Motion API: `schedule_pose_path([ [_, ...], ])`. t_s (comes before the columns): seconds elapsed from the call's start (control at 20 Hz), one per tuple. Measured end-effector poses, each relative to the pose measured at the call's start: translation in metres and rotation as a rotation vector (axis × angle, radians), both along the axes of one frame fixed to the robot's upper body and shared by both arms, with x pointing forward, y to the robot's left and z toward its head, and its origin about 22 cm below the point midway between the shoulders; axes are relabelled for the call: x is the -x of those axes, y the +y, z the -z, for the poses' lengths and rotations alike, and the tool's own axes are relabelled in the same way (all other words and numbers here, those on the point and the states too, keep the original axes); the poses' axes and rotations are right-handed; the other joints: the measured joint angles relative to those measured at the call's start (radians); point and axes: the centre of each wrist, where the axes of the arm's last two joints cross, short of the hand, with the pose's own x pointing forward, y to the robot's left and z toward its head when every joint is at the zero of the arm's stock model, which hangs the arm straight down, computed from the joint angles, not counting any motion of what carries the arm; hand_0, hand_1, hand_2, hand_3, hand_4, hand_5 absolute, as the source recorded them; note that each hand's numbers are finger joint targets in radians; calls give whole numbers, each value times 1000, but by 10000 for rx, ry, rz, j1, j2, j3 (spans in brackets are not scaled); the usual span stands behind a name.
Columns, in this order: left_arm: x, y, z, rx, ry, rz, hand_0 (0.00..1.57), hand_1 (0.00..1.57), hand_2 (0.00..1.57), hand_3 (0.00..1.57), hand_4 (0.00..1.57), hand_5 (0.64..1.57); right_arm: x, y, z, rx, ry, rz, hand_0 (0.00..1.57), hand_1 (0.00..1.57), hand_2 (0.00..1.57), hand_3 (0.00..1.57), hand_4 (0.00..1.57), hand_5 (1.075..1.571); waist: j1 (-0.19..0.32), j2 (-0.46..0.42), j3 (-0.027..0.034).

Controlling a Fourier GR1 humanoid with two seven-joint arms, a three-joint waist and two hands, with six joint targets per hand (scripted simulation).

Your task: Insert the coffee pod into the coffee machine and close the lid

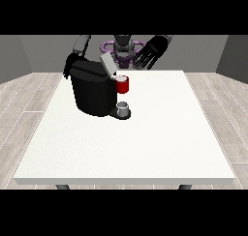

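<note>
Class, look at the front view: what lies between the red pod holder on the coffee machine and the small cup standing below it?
Nothing: in the front view the gap between the red pod holder and the cup is bare, the white table showing behind it.

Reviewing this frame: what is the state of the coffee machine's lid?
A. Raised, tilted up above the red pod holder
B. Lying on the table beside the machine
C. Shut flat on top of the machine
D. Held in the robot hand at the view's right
A: the grey lid stands tilted up from the top of the coffee machine, above the red pod holder, while the robot hand at the view's right hangs apart from it with fingers spread.
</note>
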Motion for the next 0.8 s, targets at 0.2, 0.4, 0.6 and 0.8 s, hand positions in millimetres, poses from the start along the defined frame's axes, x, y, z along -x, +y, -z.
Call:
schedule_pose_path([
  [0.2,12,-8,65,3225,1137,131,0,0,0,0,408,1571,16,-10,16,-188,535,332,0,0,0,0,0,1571,608,-1083,-17],
  [0.4,35,-13,131,6243,2414,-230,0,0,0,0,394,1571,21,-14,17,-516,461,265,0,0,0,0,0,1571,1345,-2029,-19],
  [0.6,68,-16,193,7606,3738,-687,0,0,0,0,372,1571,19,-17,6,-846,397,-305,0,0,0,0,0,1571,2000,-3067,-11],
  [0.8,94,-16,226,8117,4610,-1081,0,0,0,0,386,1571,16,-21,-7,-575,282,-909,0,0,0,0,107,1571,2444,-3675,-6],
])
